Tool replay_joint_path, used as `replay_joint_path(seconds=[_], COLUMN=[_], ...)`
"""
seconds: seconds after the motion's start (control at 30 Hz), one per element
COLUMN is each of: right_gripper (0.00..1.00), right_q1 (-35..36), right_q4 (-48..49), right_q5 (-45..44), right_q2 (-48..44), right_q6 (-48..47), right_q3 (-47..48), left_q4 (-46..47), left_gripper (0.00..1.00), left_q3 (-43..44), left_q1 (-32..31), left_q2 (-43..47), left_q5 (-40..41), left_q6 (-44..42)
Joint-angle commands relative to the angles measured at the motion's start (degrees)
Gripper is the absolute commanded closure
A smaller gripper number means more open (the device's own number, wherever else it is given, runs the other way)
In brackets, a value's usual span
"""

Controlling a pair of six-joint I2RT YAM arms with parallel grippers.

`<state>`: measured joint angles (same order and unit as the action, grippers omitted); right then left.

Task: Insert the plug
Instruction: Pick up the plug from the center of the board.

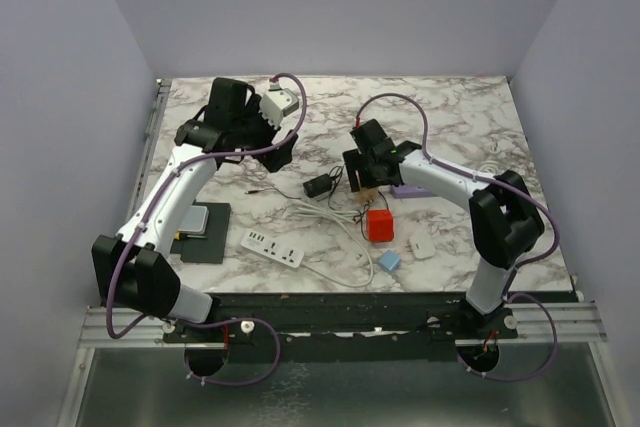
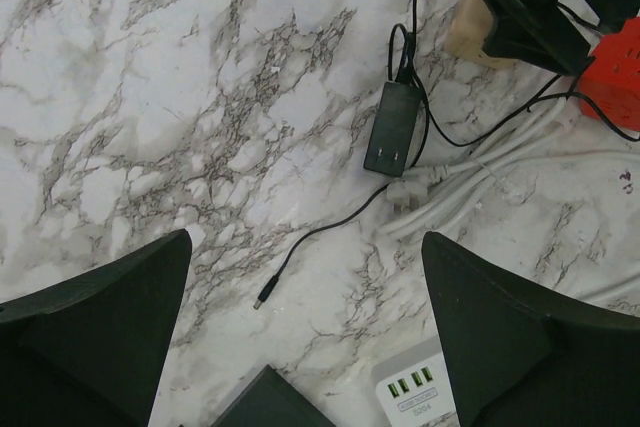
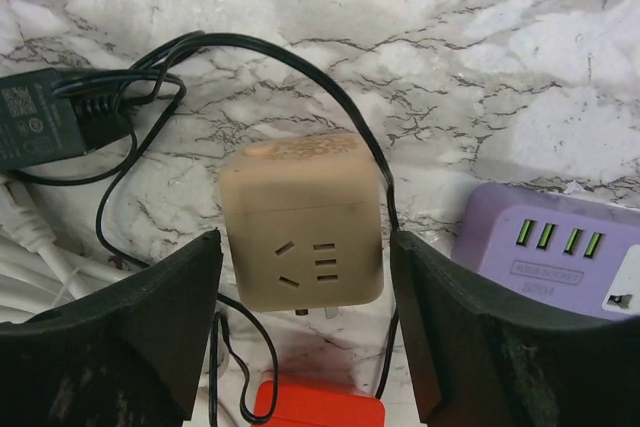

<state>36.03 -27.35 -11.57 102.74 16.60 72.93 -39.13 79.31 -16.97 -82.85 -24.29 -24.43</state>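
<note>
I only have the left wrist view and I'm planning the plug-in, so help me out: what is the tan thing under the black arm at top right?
Observer: A tan cube socket, outlet holes facing the right wrist camera. It sits between the fingers of the right gripper; I cannot tell whether they touch it.
Operator: Is there any strip besides the white one?
Observer: Yes, a purple power strip lies just right of that cube.
Operator: Where does my white one lie?
Observer: The white power strip lies near the front edge, left of the red cube.
</note>
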Motion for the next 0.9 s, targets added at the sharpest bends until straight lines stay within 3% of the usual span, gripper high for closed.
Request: replay_joint_path(seconds=[0.0, 0.17, 0.27, 0.57, 0.87], right_gripper=[0.29, 0.40, 0.41, 0.22, 0.53], right_q1=[1.5, 2.9, 2.8, 2.9, 2.8], right_q4=[-1.6, -1.7, -1.6, -1.0, -0.7], right_q5=[1.5, 0.3, -0.1, -1.9, -3.2], right_q2=[1.2, 2.6, 3.4, 5.1, 0.0], right_q6=[-1.2, -1.0, -0.9, -1.8, -1.0], right_q3=[0.4, 0.4, 0.3, 0.9, 2.2], left_q4=[0.5, 0.3, -0.3, -2.6, -2.4], left_gripper=[0.01, 0.01, 0.01, 0.01, 0.01], left_q3=[-1.0, -2.3, -2.5, -1.6, -3.5], left_q1=[0.2, 0.3, 0.3, 0.3, 0.2], left_q2=[3.6, 4.8, 5.2, 5.8, 7.1], left_q5=[-1.3, -1.4, -2.0, -4.2, -6.0], left_q6=[-1.1, -1.4, -1.4, -3.2, -4.6])
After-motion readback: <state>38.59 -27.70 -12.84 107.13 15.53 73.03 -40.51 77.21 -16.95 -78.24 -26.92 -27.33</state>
